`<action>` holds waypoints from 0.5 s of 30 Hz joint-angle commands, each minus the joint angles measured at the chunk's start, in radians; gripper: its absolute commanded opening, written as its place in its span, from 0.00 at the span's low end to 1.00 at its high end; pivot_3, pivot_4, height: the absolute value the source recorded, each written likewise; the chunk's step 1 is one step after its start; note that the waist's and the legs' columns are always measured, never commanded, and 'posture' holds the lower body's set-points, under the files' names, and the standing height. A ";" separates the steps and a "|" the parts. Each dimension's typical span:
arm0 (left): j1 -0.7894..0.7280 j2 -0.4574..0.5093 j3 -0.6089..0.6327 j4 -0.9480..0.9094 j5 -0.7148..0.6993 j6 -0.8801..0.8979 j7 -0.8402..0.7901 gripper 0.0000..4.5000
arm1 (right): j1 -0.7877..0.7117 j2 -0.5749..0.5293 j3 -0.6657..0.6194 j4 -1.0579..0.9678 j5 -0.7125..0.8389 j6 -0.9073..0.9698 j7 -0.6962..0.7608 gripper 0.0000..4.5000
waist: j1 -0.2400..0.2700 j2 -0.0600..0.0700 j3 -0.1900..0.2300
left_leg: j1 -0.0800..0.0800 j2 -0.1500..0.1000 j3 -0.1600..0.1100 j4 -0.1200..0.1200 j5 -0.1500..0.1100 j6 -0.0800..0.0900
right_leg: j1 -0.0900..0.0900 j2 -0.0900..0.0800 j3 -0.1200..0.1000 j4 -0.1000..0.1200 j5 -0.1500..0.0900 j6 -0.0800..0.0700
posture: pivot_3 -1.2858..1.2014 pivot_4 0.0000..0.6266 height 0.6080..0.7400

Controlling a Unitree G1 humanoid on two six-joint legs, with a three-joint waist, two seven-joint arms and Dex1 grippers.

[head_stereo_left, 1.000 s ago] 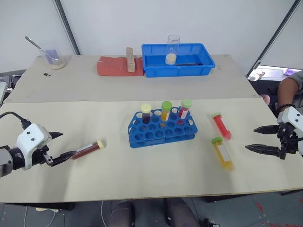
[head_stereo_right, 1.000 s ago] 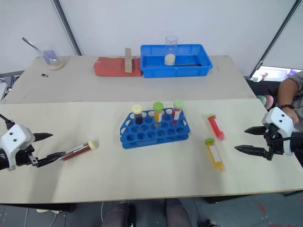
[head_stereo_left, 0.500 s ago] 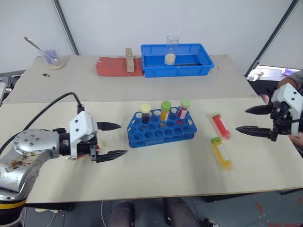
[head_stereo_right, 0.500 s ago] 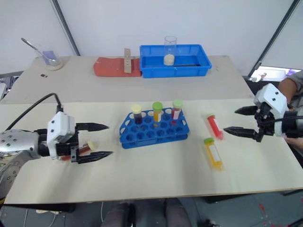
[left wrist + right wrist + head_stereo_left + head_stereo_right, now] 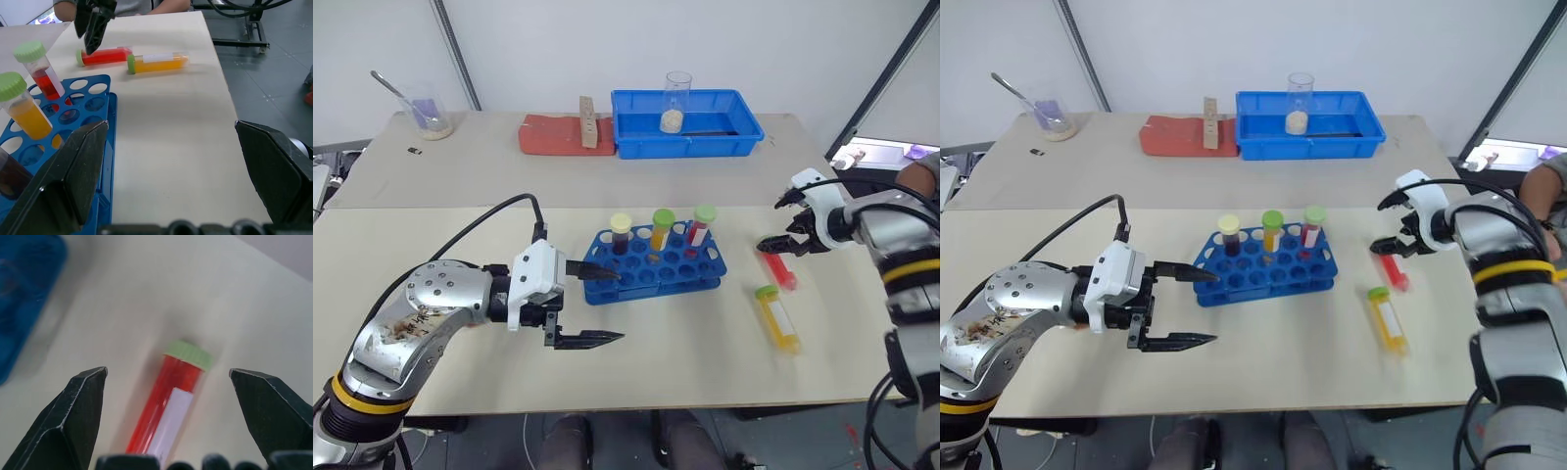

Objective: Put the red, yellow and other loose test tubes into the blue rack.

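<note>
**Red tube lies straight ahead of the right tool, cap toward the far edge**

Red test tube (image 5: 168, 401) lies flat on the surface (image 5: 685, 343), just right of the blue rack (image 5: 656, 266) and clear of it. Its green cap points toward the far edge and its body runs back toward the robot, slightly slanted. The right tool (image 5: 781, 223) hangs over the cap end with its two fingers spread wide and nothing between them. In the right wrist view the tube sits centred between those fingers, its long axis running roughly along the line the tool points rather than across it. So the fingers straddle the tube's width, which in my judgement suits a pinch across the body once the tool comes lower.

Just nearer the robot lies the yellow test tube (image 5: 777, 318), also flat, green cap toward the red one; the two are close but apart. Both are on the right arm's side, well away from the left arm.

The left tool (image 5: 592, 305) is released too, fingers wide and empty, pointing sideways toward the rack's near-left corner. Its upper finger reaches to the rack's edge; whether it touches I cannot tell.

Three capped tubes (image 5: 658, 229) stand upright in the rack's back row, leaving many holes free.
</note>
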 commanded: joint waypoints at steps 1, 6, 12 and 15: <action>0.003 -0.004 0.009 -0.046 -0.006 -0.006 0.020 1.00 | -0.073 0.023 0.018 0.167 -0.071 -0.087 -0.004 0.99 | -0.001 0.000 0.000 | 0.000 0.000 0.000 0.000 0.000 0.000 | 0.000 0.000 0.000 0.000 0.000 0.000 | 0.52 0.24 1.00; 0.009 -0.005 0.006 -0.069 -0.009 0.000 0.039 1.00 | -0.148 0.079 0.024 0.355 -0.129 -0.141 0.007 0.99 | -0.004 0.000 0.000 | 0.000 0.000 0.000 0.001 0.000 0.000 | 0.000 0.000 0.000 0.000 0.001 0.001 | 0.52 0.24 1.00; 0.016 -0.007 -0.001 -0.085 -0.007 -0.001 0.057 1.00 | -0.183 0.106 0.012 0.444 -0.168 -0.151 0.023 0.58 | -0.007 0.000 0.000 | 0.001 0.000 -0.001 0.001 0.000 0.000 | 0.000 0.000 0.000 0.002 0.001 0.001 | 0.52 0.24 1.00; 0.017 -0.009 -0.007 -0.084 -0.001 -0.003 0.062 1.00 | -0.186 0.114 -0.002 0.456 -0.174 -0.148 0.023 0.34 | -0.008 0.000 0.000 | 0.001 0.000 -0.001 0.001 0.000 0.000 | 0.000 0.000 0.000 0.002 0.001 0.001 | 0.52 0.24 1.00</action>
